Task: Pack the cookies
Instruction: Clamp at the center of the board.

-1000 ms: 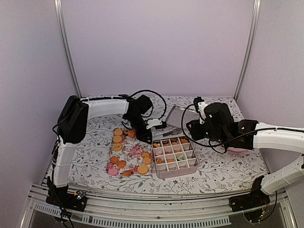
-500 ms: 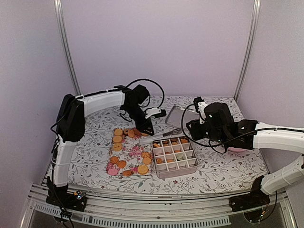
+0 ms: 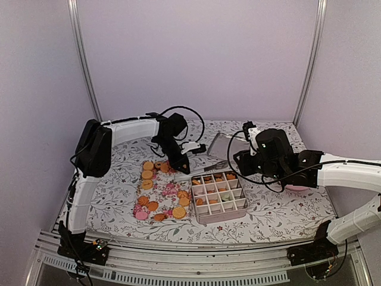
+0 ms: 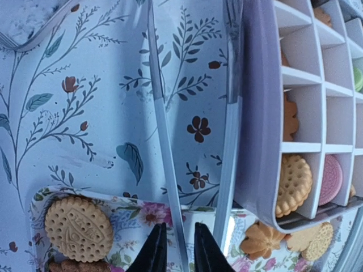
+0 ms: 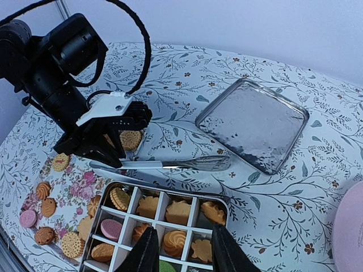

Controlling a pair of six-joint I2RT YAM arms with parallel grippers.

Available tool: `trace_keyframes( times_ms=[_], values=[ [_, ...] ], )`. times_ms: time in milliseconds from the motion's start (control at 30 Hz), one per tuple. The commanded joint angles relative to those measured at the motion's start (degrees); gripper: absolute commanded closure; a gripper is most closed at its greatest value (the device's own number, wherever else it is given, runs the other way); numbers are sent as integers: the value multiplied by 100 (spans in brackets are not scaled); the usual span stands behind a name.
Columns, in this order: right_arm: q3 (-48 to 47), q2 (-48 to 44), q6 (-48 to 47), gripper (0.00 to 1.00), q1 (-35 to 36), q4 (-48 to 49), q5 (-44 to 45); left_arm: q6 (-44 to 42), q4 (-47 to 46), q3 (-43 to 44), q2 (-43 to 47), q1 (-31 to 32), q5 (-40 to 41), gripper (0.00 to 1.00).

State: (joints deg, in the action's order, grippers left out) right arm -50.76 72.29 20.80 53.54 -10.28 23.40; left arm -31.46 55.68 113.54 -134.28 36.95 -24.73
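Observation:
Orange-tan and pink cookies [image 3: 147, 175] lie on a floral tray [image 3: 162, 192]; others fill cells of the divided box [image 3: 221, 218]. Metal tongs [image 3: 205, 168] lie on the table between the tray and the box's far wall. My left gripper [image 3: 181, 164] is down at their handle end. In the left wrist view one arm of the tongs [image 4: 161, 124] runs between the fingers of that gripper [image 4: 177, 249], which stand a narrow gap apart; contact is unclear. A round cookie [image 4: 78, 228] lies to their left. My right gripper [image 5: 184, 249] hangs open and empty over the box [image 5: 170, 191].
The box's metal lid [image 3: 221, 145] lies upside down behind the box, by the tongs' tips [image 5: 212, 163]. A large pink plate [image 3: 297, 188] sits under the right arm at the right. Booth walls and posts close in the table's sides and back.
My left gripper lifted and swung back left from the box corner, its jaws widening, then came down at the tongs' handle end with the jaws narrowed. The right arm has not moved.

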Motion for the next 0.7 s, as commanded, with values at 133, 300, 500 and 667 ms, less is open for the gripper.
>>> trace_keyframes(
  times_ms=[133,300,500,667],
  values=[
    [14,-11,56,66,-39,44,-28,-148,-81,-327,25,140,331,85],
    [23,3,49,66,-44,53,-28,-176,-179,-594,118,222,416,89],
    [28,64,48,66,-45,77,-38,-154,-299,-809,296,316,551,98],
    [20,92,23,66,-44,88,-29,-141,-470,-995,485,403,899,100]
  ],
)
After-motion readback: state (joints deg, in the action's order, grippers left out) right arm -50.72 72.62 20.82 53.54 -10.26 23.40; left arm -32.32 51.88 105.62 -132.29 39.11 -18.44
